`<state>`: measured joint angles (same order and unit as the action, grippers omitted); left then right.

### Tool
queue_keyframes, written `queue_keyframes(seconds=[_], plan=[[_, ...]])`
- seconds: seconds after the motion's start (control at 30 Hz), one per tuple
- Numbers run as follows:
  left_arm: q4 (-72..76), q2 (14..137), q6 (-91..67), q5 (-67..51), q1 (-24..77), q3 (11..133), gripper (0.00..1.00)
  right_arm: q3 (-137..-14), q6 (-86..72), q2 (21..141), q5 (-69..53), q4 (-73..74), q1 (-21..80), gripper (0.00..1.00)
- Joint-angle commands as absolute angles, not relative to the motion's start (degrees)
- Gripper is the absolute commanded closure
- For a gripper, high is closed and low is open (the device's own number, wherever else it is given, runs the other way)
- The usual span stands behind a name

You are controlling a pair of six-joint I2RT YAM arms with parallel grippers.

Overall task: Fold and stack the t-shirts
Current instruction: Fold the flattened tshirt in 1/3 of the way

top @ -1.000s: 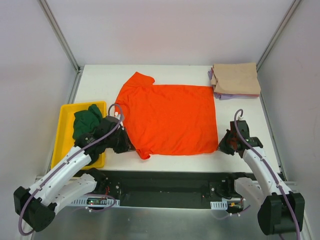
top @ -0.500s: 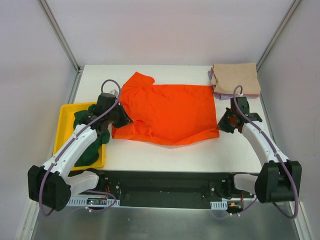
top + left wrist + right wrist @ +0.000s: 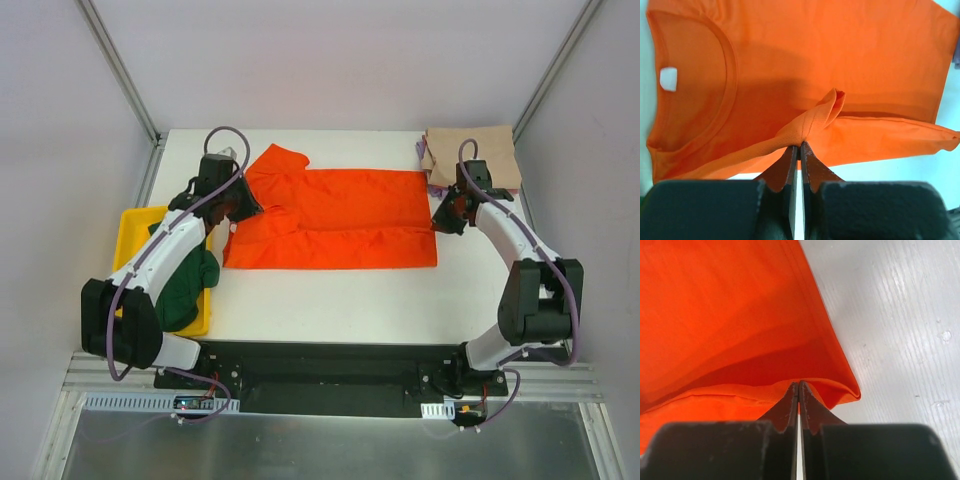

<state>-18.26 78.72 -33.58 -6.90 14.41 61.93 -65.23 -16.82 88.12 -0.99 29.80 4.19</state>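
A yellow plastic tray [image 3: 137,228] sits at the left edge of the white tabletop [image 3: 330,300]. A black mounting strip [image 3: 330,365] runs along the tabletop's near edge. Aluminium rails [image 3: 119,70] rise from the far corners between pale walls [image 3: 330,60].

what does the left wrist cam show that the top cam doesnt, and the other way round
Only the left wrist view: the pinched ridge of cloth in the shut left tool, and a small white patch by the neckline. Only the top view: the yellow tray holding the dark green shirt, the tan shirt at the far right corner, and the right tool at the edge of the orange shirt. Both: the orange shirt, its near part folded over, and the left tool.
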Motion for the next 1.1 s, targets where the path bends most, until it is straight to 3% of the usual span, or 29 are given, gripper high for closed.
queue_keyframes(seconds=[0.0, 0.63, 0.67, 0.7, 0.77, 0.8, 0.83, 0.97, 1.07], plan=[[-16.35, 82.34, -28.66, -3.69, 13.71, 67.23, 1.00, -70.13, -16.00, 91.49, -1.50, 29.09, 3.69, 1.00], [-17.75, 101.60, -23.91, -0.71, 11.95, 79.54, 1.00, -73.21, -19.15, 97.56, 6.06, 29.79, 3.52, 0.97], [-17.93, 101.86, -23.99, -0.27, 11.87, 79.89, 0.92, -73.47, -19.51, 97.99, 6.41, 29.88, 3.52, 0.93], [-18.10, 102.30, -23.82, -0.35, 11.87, 80.41, 0.76, -73.65, -19.86, 98.26, 6.24, 29.71, 3.52, 0.88], [-18.72, 103.00, -23.12, -0.70, 11.87, 81.99, 0.28, -74.53, -19.78, 98.79, 6.07, 29.53, 3.52, 0.79], [-19.94, 103.44, -23.03, -0.88, 11.87, 83.39, 0.07, -75.05, -19.17, 98.79, 5.63, 29.71, 3.52, 0.65], [-21.26, 103.62, -23.11, -1.23, 11.87, 84.63, 0.01, -75.67, -18.73, 98.53, 5.36, 30.14, 3.60, 0.48], [-22.06, 100.82, -24.34, -5.79, 11.87, 84.47, 0.01, -73.84, -17.58, 94.85, 5.45, 30.59, 4.04, 0.01], [-21.71, 99.32, -26.80, -9.74, 12.04, 81.84, 0.01, -70.15, -15.83, 91.50, 3.26, 28.92, 5.79, 0.04]])
